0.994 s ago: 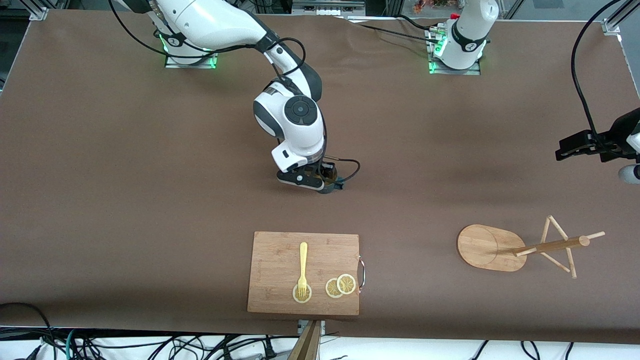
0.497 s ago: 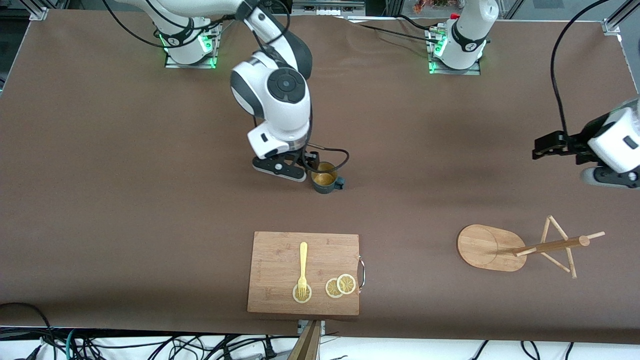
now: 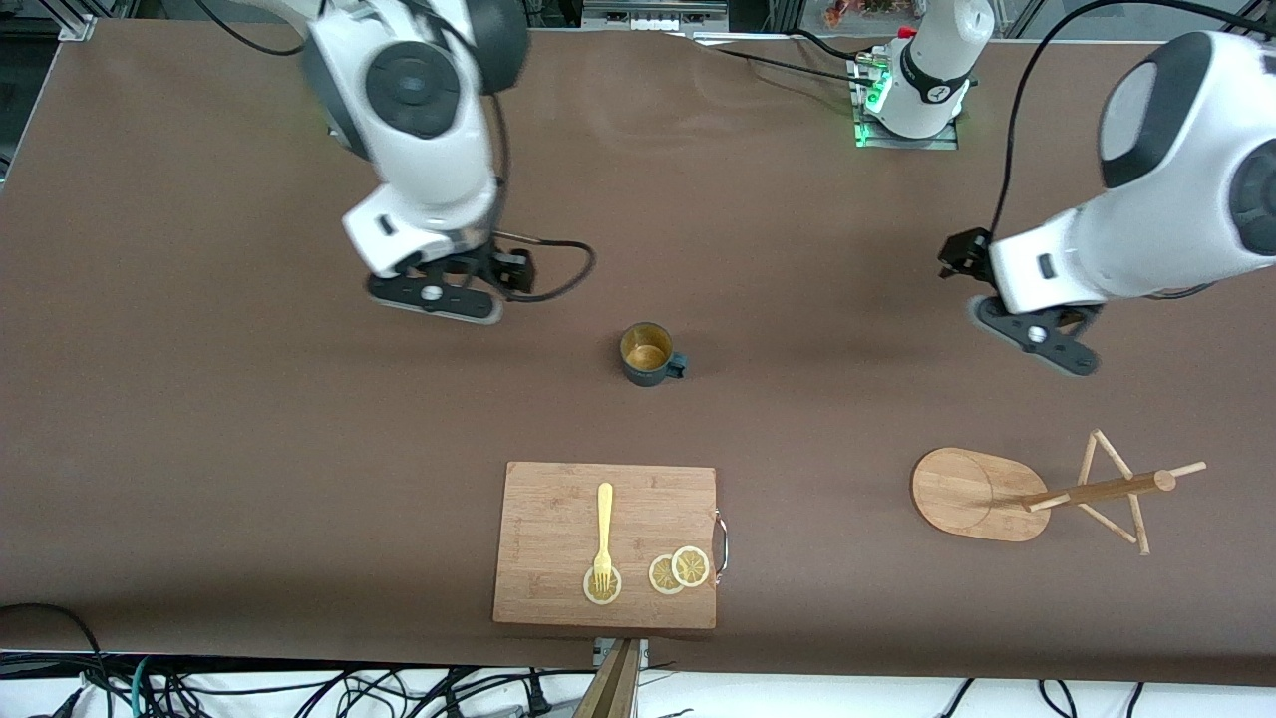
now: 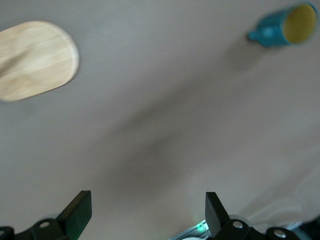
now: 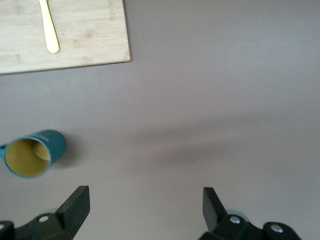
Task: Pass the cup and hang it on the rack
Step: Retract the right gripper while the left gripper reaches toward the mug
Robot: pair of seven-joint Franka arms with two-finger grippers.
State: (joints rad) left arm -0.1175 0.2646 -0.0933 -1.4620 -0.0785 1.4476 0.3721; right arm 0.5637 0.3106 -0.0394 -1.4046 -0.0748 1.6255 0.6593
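The cup (image 3: 649,354) is standing upright on the brown table (image 3: 199,419), mouth up, with nothing inside but its yellowish lining, and nothing is gripping it. One rack (image 3: 1037,493) is standing upright toward the left arm's end of the table, nearer the front camera than the cup. One cutting board (image 3: 605,544) is carrying one yellow fork (image 3: 603,538) and three lemon slices (image 3: 679,570).

The right gripper (image 3: 435,299) is hanging over bare table with its fingers spread wide, holding nothing. The left gripper (image 3: 1037,337) is hanging likewise, fingers apart and empty.

The left wrist view is showing the cup and the rack's oval base (image 4: 35,60); the right wrist view is showing the cup, a board corner and the fork's handle. Only the front view is showing the lemon slices and the rack's pegs.
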